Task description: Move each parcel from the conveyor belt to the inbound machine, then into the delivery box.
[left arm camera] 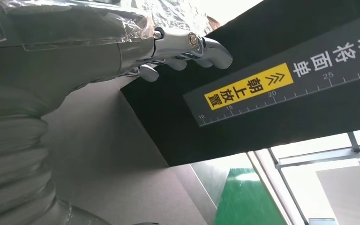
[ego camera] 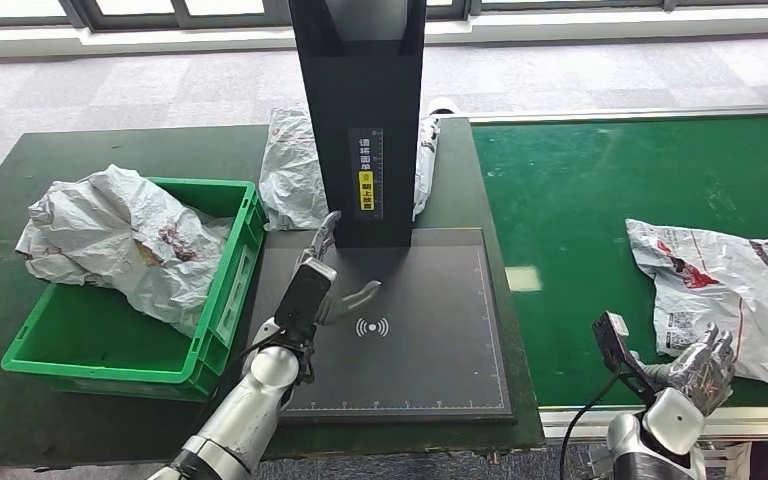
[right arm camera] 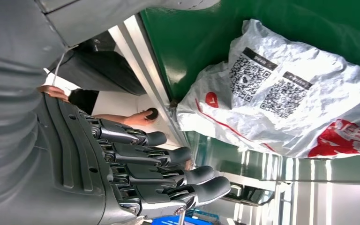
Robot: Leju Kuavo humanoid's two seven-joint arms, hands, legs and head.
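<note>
— Which parcel (ego camera: 728, 290) is next, do you reckon?

— The one on the belt (ego camera: 580, 200), lying at its right side towards the near edge. Grey-white poly mailer, crumpled, with red print and two code labels showing in the right wrist view.

— And the right hand (ego camera: 702, 368)?

— Just beside the bag's near corner, fingers (right arm camera: 187, 176) spread and lightly curled, holding nothing. I can't say from here whether they touch the film.

— How will that bag handle?

— Soft and light, I'd guess. It lies flat and wrinkled, so whatever is inside is probably thin or floppy. It'll sag if lifted by one corner, and the glossy film looks slippery.

— So where do you take it?

— Gather a fold at the near edge, or close round the thicker middle. A pinch on smooth flat film may well slide off. Not fragile, by the look of it.

— What's the left hand (ego camera: 328, 275) doing?

— It hangs over the scanner pad (ego camera: 430, 340) on the bench (ego camera: 110, 160), close to the black post (ego camera: 364, 120). Fingers apart, slightly bent, nothing in them.

— Anything in the box?

— The green box (ego camera: 110, 350) at the bench's left side has one crumpled bag (ego camera: 125, 245) in it, bulging out over its far left rim. Another bag (ego camera: 292, 170) sits behind the post near the far edge.

— So the pad is waiting.

— Looks that way. The belt parcel has both moves left to go.
</note>
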